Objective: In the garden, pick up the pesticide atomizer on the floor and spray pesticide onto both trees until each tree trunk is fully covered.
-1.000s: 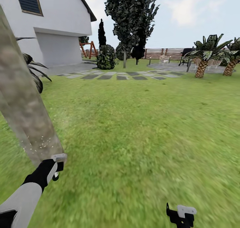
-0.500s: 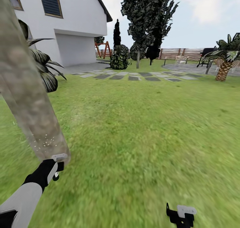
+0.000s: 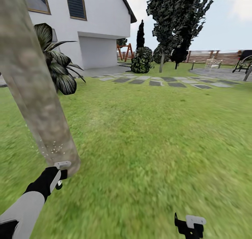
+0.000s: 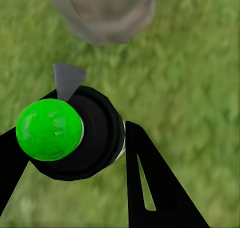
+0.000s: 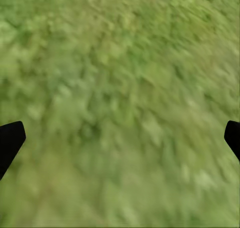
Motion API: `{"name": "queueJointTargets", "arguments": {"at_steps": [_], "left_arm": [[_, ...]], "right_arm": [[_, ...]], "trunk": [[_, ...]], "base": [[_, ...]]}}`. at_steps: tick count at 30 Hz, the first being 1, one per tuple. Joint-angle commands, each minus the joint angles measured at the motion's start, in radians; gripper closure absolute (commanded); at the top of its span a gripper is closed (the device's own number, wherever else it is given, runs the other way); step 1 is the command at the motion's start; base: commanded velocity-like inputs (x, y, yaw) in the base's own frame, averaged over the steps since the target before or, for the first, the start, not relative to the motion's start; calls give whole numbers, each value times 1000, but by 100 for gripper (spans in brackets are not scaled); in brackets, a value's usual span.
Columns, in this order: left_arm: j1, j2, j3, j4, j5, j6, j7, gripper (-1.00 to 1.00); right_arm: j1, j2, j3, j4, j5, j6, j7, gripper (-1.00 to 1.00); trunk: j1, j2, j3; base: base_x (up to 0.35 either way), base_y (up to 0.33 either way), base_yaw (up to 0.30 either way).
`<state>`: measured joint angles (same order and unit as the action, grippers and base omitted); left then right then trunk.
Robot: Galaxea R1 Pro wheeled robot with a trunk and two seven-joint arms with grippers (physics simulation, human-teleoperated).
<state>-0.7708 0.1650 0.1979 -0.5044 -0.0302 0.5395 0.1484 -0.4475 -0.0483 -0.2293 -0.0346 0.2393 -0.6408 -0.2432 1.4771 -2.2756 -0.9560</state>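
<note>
Where left gripper (image 4: 75, 153) fingers clamp it—atomizer (image 4: 70, 135) between them, near trunk (image 3: 35, 92); right gripper (image 5: 120, 133) spread wide.

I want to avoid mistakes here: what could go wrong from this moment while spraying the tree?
1. White specks show on a low patch of the trunk, so the upper part might be left uncovered.
2. The left hand holds the sprayer very near the trunk; it could bump it.
3. The right hand hangs open above grass, possibly scraping it.
</note>
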Motion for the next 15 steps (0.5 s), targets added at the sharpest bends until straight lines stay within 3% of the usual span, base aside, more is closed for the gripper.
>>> {"name": "queueJointTargets", "arguments": {"at_steps": [1, 12, 15], "left_arm": [[-1, -1, 3, -1, -4, 5, 0, 100], [-1, -1, 3, -1, -5, 5, 0, 100], [-1, -1, 3, -1, -5, 5, 0, 100]], "right_arm": [[0, 0, -5, 1, 11, -2, -5, -100], [0, 0, -5, 1, 11, -2, -5, -100], [0, 1, -5, 1, 11, -2, -5, -100]], "trunk": [[0, 0, -1], [0, 0, -1], [0, 0, -1]], "base": [[223, -203, 277], [160, -238, 276], [103, -266, 114]]}}
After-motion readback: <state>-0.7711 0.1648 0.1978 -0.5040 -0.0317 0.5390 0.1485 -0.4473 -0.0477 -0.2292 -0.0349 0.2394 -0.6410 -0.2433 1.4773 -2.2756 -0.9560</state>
